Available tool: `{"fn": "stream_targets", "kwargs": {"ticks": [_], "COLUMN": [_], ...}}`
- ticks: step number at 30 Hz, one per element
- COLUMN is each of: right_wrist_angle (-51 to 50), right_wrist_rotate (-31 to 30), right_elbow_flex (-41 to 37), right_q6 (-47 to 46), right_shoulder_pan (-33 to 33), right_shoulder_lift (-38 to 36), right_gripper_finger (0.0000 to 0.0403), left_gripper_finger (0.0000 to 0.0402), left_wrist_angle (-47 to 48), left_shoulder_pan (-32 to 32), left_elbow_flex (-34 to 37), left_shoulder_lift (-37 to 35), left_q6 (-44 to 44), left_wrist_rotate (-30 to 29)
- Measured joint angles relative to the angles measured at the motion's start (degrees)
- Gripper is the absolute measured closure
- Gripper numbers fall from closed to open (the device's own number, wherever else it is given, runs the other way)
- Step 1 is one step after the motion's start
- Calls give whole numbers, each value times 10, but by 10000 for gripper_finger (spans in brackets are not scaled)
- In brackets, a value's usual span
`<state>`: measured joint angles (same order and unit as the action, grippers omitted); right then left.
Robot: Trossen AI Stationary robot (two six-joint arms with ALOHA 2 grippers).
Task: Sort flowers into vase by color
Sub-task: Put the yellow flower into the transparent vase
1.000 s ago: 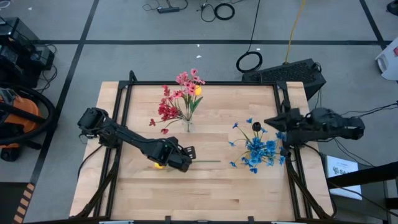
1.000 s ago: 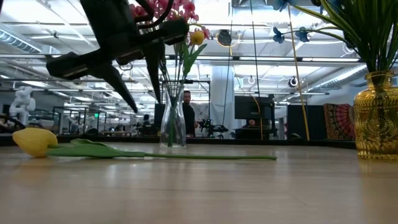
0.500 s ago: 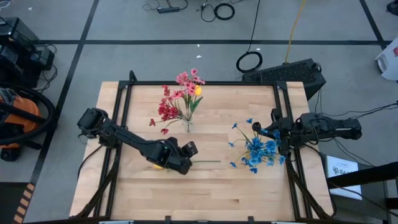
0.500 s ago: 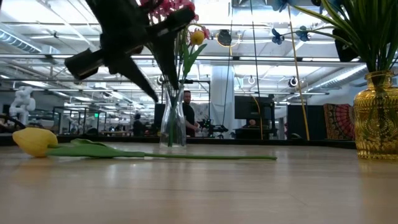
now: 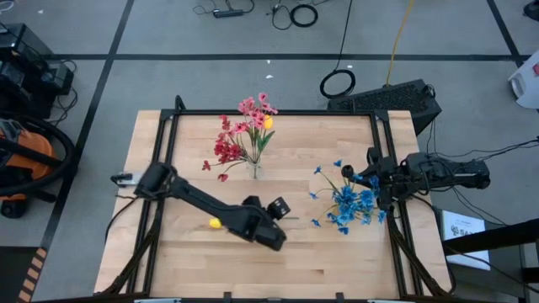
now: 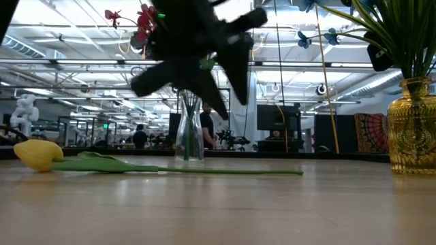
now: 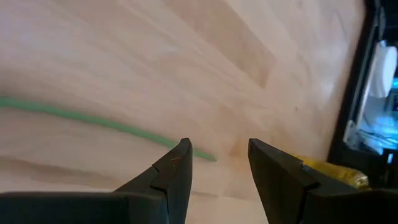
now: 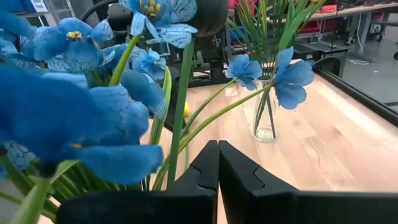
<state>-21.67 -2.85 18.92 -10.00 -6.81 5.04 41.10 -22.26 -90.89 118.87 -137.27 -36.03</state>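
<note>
Flowers were mostly sorted at inspection; one yellow bud lay flat on the counter, its thin green stem running toward the right side, with a leaf near the head.

Handling, as a judgement: the piece looked very light, the stem slender and probably springy, the bud soft. It would likely roll or skid if nudged. A pinch on the stem about midway, clear of the leaf, seemed the soundest hold (the bud itself could crush or slip).

Left gripper hovered low over the counter above the far end of the stem, fingers spread and empty, the stem passing just ahead of them.

Right gripper sat at the right edge beside the blue blooms, fingers pressed together, holding nothing visible.

Containers:
- Clear glass vase, rear centre: pink sprays, red clusters and one yellow bud.
- Gold vase, right side: blue flowers with one dark bud.
</note>
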Motion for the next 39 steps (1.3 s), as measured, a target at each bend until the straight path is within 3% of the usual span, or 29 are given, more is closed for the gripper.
{"fn": "stream_targets", "kwargs": {"ticks": [4, 14, 21, 26, 39], "right_wrist_angle": [0, 0, 0, 0, 0], "right_wrist_rotate": [0, 0, 0, 0, 0], "right_elbow_flex": [0, 0, 0, 0, 0], "right_q6": [-18, -59, -59, -59, -58], "right_shoulder_pan": [0, 0, 0, 0, 0], "right_shoulder_lift": [1, 1, 1, 1, 1], "right_gripper_finger": [403, 403, 403, 403, 403], "left_gripper_finger": [240, 240, 240, 240, 240], "left_wrist_angle": [21, 6, -17, -15, 14], "left_shoulder_pan": [18, 38, 45, 47, 52], "left_elbow_flex": [-42, -43, -43, -43, -43], "left_shoulder_lift": [32, 36, 36, 36, 36], "left_q6": [-2, -2, -1, 42, 0], "left_wrist_rotate": [9, 13, 56, 57, 56]}}
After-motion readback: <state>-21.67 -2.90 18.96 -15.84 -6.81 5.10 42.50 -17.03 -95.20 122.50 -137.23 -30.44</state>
